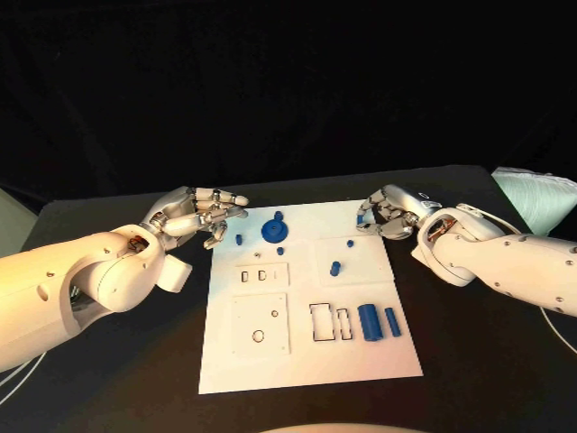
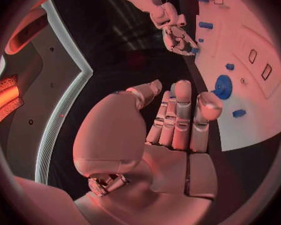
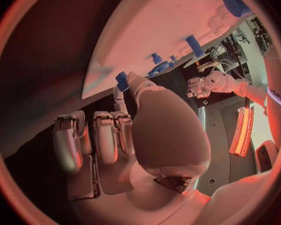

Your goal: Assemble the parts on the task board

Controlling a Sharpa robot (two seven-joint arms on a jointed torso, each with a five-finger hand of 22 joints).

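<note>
Several blue parts lie or stand on the task board (image 1: 367, 361), the white plate in the middle of the black counter (image 1: 497, 379): a round blue disc part (image 1: 274, 230) near the far edge, a small blue peg (image 1: 238, 240) just beside it towards the left side, another small peg (image 1: 334, 267) nearer the middle, and 2 blue cylinders (image 1: 370, 321) lying side by side on the right half next to some empty rectangular slots. The right robot hand (image 1: 390, 215) sits at the far right corner of the board with its fingers curled in around a small blue piece (image 3: 122, 80); the right wrist view shows that piece at its fingertips, so it appears to be pinching it, though how firm the hold is cannot be told. The left robot hand (image 1: 197, 215) hovers off the far left corner of the board, fingers loosely curled and apart, holding nothing, and its fingertips (image 2: 209, 105) point towards the disc part. My judgement is that the step in hand is lifting the pinched piece and carrying it to its seat. To do it well, the right robot hand should keep the pinch steady, raise the piece straight off the board before travelling, and line it up squarely over the matching hole before pressing, while the left robot hand stays clear of the standing pegs so nothing is knocked over
</note>
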